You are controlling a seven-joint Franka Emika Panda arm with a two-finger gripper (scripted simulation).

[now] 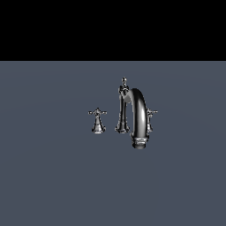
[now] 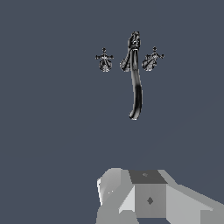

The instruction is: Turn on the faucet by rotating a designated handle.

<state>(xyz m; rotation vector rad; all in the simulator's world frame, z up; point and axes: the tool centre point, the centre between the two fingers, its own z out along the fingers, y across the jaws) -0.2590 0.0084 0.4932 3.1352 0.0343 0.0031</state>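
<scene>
Looking down through my wrist camera, I see the chrome, high-arched faucet spout (image 2: 136, 89) standing on the flat slate-grey table (image 2: 52, 131), with a small chrome cross-shaped handle (image 2: 104, 59) on one side of its base and a second chrome cross-shaped handle (image 2: 152, 60) on the other. Both handles sit just beside the spout's base but apart from it, each upright on its own flared pedestal. In the exterior view the spout (image 1: 137, 115) stands a little towards the exterior view's right of the table's (image 1: 48, 176) middle, well away from every visible edge, its outlet curving down toward the near edge; one cross handle (image 1: 97, 119) stands clear on the exterior view's left, while the other (image 1: 151, 118) is partly hidden behind the spout's arch. Only the pale grey body of my end effector (image 2: 148, 197) shows in the wrist view, well apart from the faucet, and the fingers are out of frame, so I cannot tell how far they are spread or whether they hold anything. My arm does not appear in the exterior view.
</scene>
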